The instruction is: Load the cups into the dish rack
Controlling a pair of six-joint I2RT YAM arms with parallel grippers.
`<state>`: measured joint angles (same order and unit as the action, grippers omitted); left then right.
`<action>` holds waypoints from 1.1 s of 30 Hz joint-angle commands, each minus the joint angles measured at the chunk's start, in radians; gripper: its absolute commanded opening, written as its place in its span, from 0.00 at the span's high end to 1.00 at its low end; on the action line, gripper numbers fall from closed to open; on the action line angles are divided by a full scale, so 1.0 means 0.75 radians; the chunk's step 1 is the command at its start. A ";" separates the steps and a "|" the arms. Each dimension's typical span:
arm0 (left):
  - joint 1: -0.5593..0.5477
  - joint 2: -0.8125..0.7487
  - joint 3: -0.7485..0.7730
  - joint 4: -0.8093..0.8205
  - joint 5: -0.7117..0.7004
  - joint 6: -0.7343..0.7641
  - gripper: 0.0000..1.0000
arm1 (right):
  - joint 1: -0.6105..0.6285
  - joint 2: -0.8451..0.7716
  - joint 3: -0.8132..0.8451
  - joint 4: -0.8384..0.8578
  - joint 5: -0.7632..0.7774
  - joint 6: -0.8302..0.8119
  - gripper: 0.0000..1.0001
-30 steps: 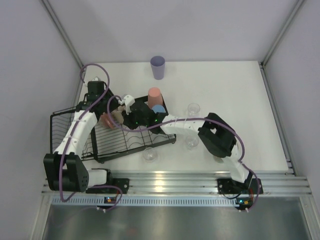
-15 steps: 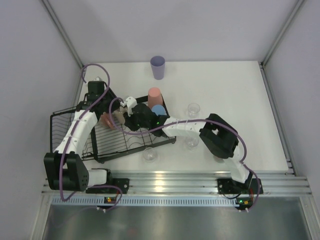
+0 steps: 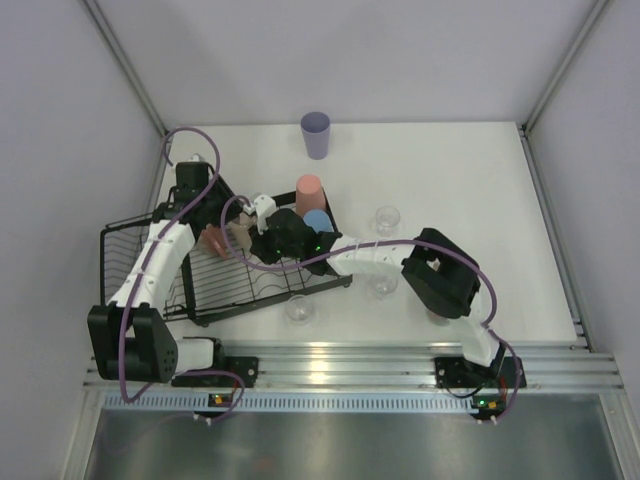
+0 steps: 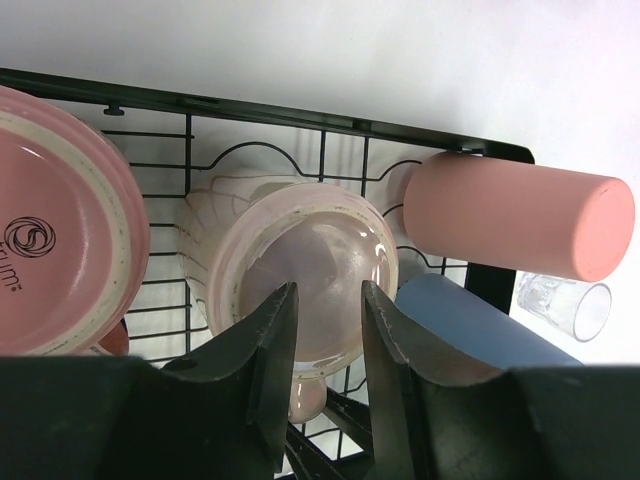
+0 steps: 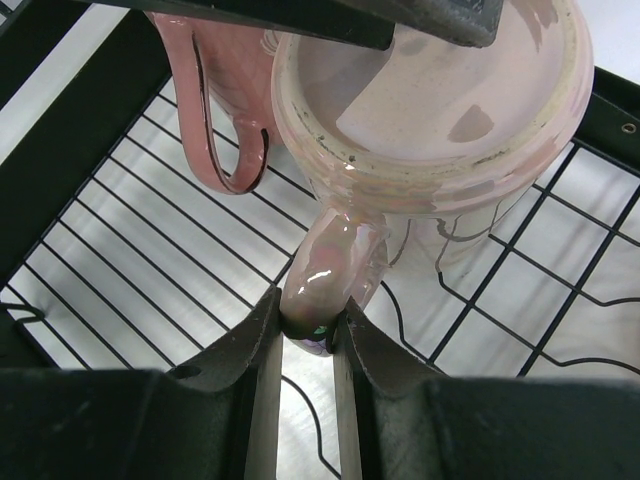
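Right arm has crept right over the rack (image 3: 125, 233). Right claw (image 5: 305, 325) pinches the handle (image 5: 335, 260) of the cream mug (image 5: 420, 110), which sits at frame top, base toward me, above the wires. Its handle points down-frame. Glossy, pinkish cream. Left claw (image 4: 327, 300) narrow at its base; grip unclear.

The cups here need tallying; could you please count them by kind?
Tumblers: 3 (lavender, salmon, blue)
Mugs: 2 (pink mug, cream mug)
Glasses: 3 (far, middle, near)
Total: 8
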<state>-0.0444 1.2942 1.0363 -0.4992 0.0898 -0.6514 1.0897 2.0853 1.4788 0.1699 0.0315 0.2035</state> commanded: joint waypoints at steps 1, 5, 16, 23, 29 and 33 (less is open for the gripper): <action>0.008 0.007 0.023 -0.003 -0.030 0.030 0.62 | 0.040 -0.077 -0.008 0.029 -0.032 0.019 1.00; 0.008 0.005 0.032 -0.003 -0.026 0.030 0.62 | 0.040 -0.085 -0.014 0.019 -0.032 0.042 1.00; 0.008 -0.018 0.044 -0.005 0.011 0.048 0.62 | 0.052 -0.072 -0.018 -0.012 -0.034 0.097 1.00; 0.008 -0.014 0.044 -0.011 0.005 0.042 0.61 | 0.054 -0.070 -0.014 -0.038 -0.026 0.103 1.00; 0.008 -0.018 0.062 -0.013 0.015 0.040 0.61 | 0.057 -0.095 -0.037 -0.026 -0.026 0.119 1.00; 0.008 -0.014 0.075 -0.022 0.017 0.042 0.62 | 0.057 -0.097 -0.010 -0.022 -0.022 0.109 1.00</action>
<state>-0.0437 1.2942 1.0477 -0.5045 0.1001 -0.6292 1.0969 2.0789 1.4643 0.1719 0.0399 0.2550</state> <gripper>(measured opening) 0.385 0.217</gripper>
